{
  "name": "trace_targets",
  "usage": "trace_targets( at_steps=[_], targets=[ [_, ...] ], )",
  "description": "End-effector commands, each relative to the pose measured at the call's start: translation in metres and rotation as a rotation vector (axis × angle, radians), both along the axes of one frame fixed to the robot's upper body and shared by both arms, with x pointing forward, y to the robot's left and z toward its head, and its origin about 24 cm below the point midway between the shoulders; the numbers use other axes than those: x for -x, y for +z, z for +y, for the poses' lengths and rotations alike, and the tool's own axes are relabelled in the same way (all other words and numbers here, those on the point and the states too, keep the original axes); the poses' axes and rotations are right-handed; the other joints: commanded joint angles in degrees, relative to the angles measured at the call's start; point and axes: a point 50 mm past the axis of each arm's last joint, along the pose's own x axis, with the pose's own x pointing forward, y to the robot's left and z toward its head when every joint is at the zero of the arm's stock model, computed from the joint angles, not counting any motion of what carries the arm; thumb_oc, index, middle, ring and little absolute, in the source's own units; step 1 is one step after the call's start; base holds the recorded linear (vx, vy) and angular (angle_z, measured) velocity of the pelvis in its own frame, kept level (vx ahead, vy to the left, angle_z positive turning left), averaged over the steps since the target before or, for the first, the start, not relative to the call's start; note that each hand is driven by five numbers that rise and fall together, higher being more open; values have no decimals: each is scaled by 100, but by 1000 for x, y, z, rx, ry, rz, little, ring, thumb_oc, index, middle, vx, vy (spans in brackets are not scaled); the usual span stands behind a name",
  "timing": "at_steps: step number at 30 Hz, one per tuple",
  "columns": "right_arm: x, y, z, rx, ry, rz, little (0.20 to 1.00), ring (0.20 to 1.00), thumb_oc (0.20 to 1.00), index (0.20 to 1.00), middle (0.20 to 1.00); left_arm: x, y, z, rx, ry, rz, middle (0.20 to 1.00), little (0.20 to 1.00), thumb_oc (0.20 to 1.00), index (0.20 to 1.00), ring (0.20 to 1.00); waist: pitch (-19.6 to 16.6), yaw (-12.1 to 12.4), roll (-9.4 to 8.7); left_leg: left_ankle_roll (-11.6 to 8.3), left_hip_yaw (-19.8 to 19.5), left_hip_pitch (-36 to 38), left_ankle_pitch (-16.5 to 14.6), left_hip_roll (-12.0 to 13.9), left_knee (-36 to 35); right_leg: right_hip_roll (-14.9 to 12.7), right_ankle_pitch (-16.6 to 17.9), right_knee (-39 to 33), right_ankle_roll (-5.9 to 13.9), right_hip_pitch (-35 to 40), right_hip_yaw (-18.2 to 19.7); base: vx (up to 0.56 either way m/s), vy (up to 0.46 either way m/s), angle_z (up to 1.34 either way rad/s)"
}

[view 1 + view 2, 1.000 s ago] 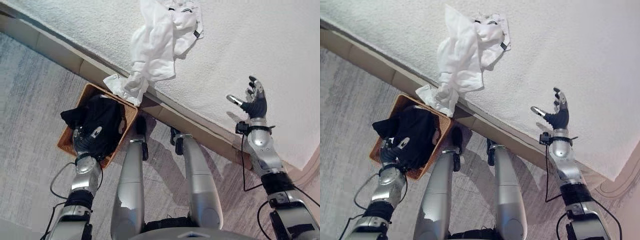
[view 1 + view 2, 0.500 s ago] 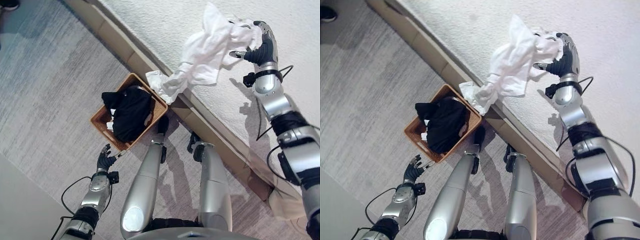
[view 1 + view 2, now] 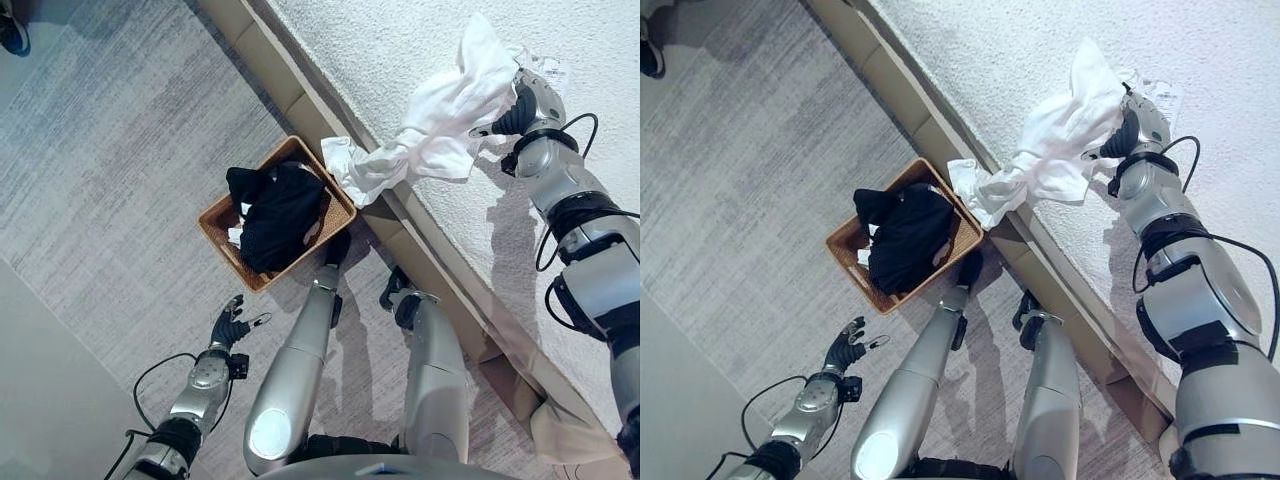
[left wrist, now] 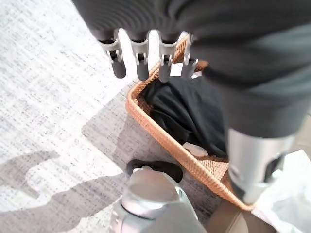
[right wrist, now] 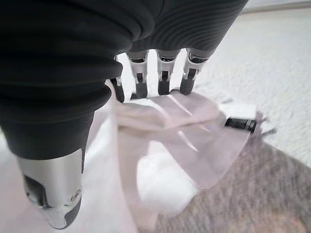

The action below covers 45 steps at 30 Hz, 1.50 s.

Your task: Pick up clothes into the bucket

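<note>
Grey carpet (image 3: 110, 200) covers the floor, and beside it you have a white textured bed surface (image 3: 400, 60) with a tan frame edge (image 3: 270, 70) running along its side. On the carpet, hard against that frame, the woven brown basket (image 3: 222, 225) already holds 1 black garment (image 3: 278, 215), heaped and spilling slightly over the rim. 1 white garment (image 3: 440, 125) lies crumpled on the bed surface, its lower end hanging over the frame toward the basket corner. Your right hand (image 3: 522, 105) is at the upper end of that white garment; its wrist view shows the fingers (image 5: 163, 80) straight, tips resting on the cloth, not gripping. Your left hand (image 3: 232, 325) hangs above the carpet near the basket, fingers spread, holding nothing.
</note>
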Motion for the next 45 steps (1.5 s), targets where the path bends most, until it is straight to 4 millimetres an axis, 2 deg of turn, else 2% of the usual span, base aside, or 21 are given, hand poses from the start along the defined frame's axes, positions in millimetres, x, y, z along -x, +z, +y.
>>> trace_targets(
  at_steps=[1, 6, 7, 8, 10, 24, 38, 42, 43, 44, 45],
  targets=[
    [7, 16, -27, 78, -92, 50, 1000, 1000, 1000, 1000, 1000, -4, -1, -11, 5, -63, 8, 1000, 1000, 1000, 1000, 1000, -70, 46, 435, -20, -271, 51, -127, 371, 280, -209, 156, -250, 494, 287, 187, 2, -12, 4],
    [7, 7, -28, 53, -89, 87, 1000, 1000, 1000, 1000, 1000, -8, 0, -15, 18, -77, 4, 1000, 1000, 1000, 1000, 1000, -70, 67, 466, -21, -307, 78, -90, 363, 234, -216, 150, -243, 491, 290, 178, 5, -5, 1],
    [7, 8, -27, 49, -83, 81, 705, 705, 705, 705, 705, -9, 1, -16, 21, -77, 2, 1000, 1000, 1000, 1000, 1000, -70, 65, 464, -13, -295, 77, -103, 356, 253, -218, 148, -248, 496, 298, 180, 7, -5, -4],
    [7, 8, -27, 49, -83, 81, 495, 495, 495, 495, 495, -9, 1, -16, 21, -77, 2, 1000, 1000, 1000, 1000, 1000, -70, 66, 464, -13, -295, 77, -103, 356, 253, -217, 149, -248, 496, 298, 180, 0, 0, 0],
    [7, 6, -25, 50, -69, 67, 200, 200, 200, 200, 200, -10, 2, -17, 30, -68, -6, 1000, 1000, 1000, 1000, 1000, -70, 58, 452, -13, -292, 65, -105, 362, 265, -203, 160, -261, 498, 295, 196, 0, 0, 0],
    [5, 23, -17, 89, -53, -21, 200, 200, 200, 200, 200, -12, 2, -23, 23, -78, -18, 1000, 1000, 1000, 1000, 1000, -70, -10, 424, -42, -239, 100, -79, 413, 154, -148, 222, -391, 523, 304, 229, 0, 0, 0],
    [5, 27, -16, 109, -57, -40, 200, 200, 200, 200, 200, -11, 0, -22, 14, -66, -11, 1000, 1000, 1000, 1000, 1000, -70, -84, 379, -39, -163, 156, -106, 441, 159, -107, 279, -475, 542, 350, 314, -1, 2, -1],
    [5, 29, -8, 85, -8, -96, 200, 200, 200, 200, 200, -17, 13, -24, 25, -80, -84, 1000, 1000, 1000, 1000, 1000, -70, -145, 324, -15, -88, 201, -224, 443, 337, -91, 297, -452, 552, 394, 393, -20, 35, -1],
    [7, 38, -1, 78, 42, -154, 200, 200, 200, 200, 200, -25, 27, -25, 26, -97, -155, 1000, 1000, 1000, 1000, 1000, -70, -182, 295, 0, -41, 138, -98, 459, 380, -75, 501, -557, 517, 376, 372, -83, 64, -2],
    [8, 40, 2, 64, 69, -184, 200, 200, 200, 200, 200, -28, 36, -25, 16, -112, -194, 1000, 1000, 1000, 1000, 1000, -70, -209, 269, 2, -19, 192, -134, 468, 408, -64, 511, -577, 527, 426, 389, -8, 34, -3],
    [8, 37, 2, 64, 70, -176, 200, 200, 200, 200, 200, -26, 34, -25, 17, -111, -185, 1000, 1000, 1000, 1000, 1000, -70, -212, 249, -5, -11, 307, -324, 469, 461, -62, 327, -503, 566, 522, 434, 0, 0, 0]
  ],
)
